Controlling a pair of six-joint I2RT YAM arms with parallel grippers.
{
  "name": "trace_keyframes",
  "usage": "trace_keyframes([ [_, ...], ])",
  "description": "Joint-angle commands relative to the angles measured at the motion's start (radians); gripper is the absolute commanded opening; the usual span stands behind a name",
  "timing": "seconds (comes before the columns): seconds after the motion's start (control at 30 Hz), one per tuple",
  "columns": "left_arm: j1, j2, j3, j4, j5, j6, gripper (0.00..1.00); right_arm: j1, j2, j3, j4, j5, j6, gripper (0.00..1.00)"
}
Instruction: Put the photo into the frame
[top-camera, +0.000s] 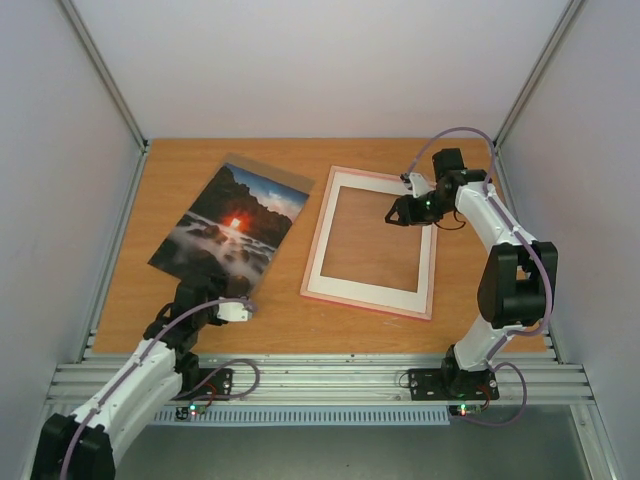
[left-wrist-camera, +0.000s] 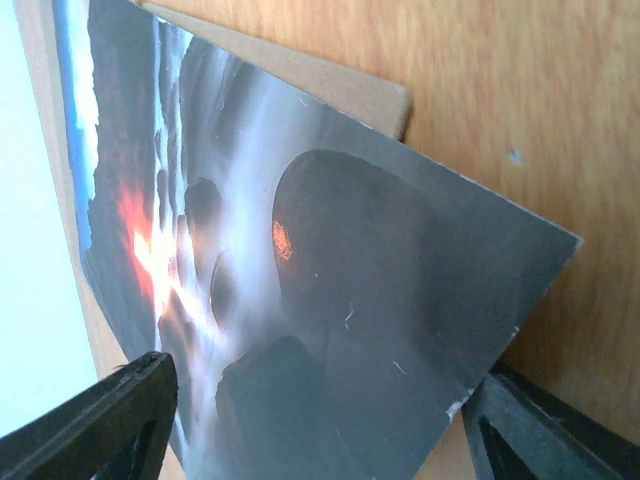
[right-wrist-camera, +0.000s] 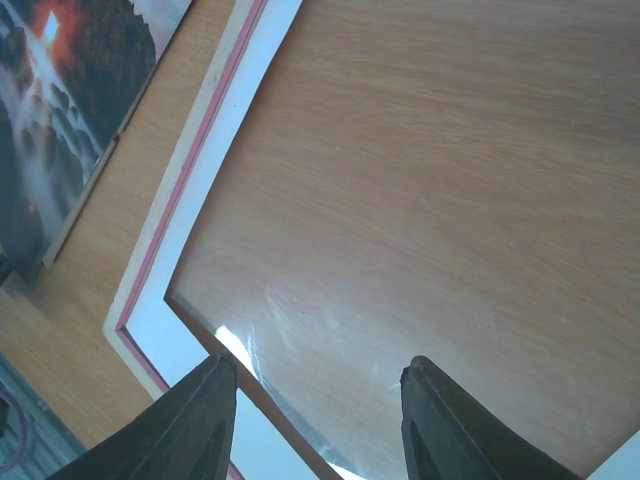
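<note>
Three pale walls (top-camera: 320, 70), wooden tabletop (top-camera: 330, 328), photo (top-camera: 235, 225), frame (top-camera: 370, 295)

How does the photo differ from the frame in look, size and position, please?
The photo is a dark seascape with a red sun; the frame is pale, pink-edged, with a clear middle. The photo is smaller than the frame. The photo lies on a brown board at the left; the frame lies on the table. Both are rectangular.
</note>
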Motion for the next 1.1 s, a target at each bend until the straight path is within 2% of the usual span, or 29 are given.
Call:
trace_keyframes([
  [0.0,0.004,0.082,-0.046,0.118,0.103,0.033,0.74,0.005,-0.023,0.023,-0.002,0.014,-0.012,0.46],
  [0.17,0.005,0.119,-0.058,0.169,0.166,0.036,0.61,0.005,-0.013,0.034,-0.005,0.02,-0.012,0.46],
  [0.27,0.004,0.124,-0.038,0.164,0.178,0.015,0.43,0.005,-0.01,0.043,-0.006,0.02,-0.016,0.46],
  [0.33,0.005,0.122,-0.003,0.126,0.178,-0.006,0.33,0.005,-0.009,0.047,-0.008,0.02,-0.019,0.45],
  [0.5,0.004,0.086,0.11,-0.003,0.206,-0.076,0.14,0.012,-0.008,0.058,0.001,-0.005,-0.038,0.45],
  [0.6,0.004,0.07,0.174,-0.065,0.223,-0.127,0.01,0.029,-0.019,0.053,0.035,-0.019,-0.066,0.48],
  [0.8,0.003,0.075,0.32,-0.205,0.28,-0.225,0.01,0.116,-0.086,-0.011,0.189,-0.058,-0.194,0.62],
  [1.07,0.003,0.132,0.526,-0.333,0.337,-0.342,0.0,0.362,-0.154,-0.156,0.515,-0.073,-0.521,0.71],
])
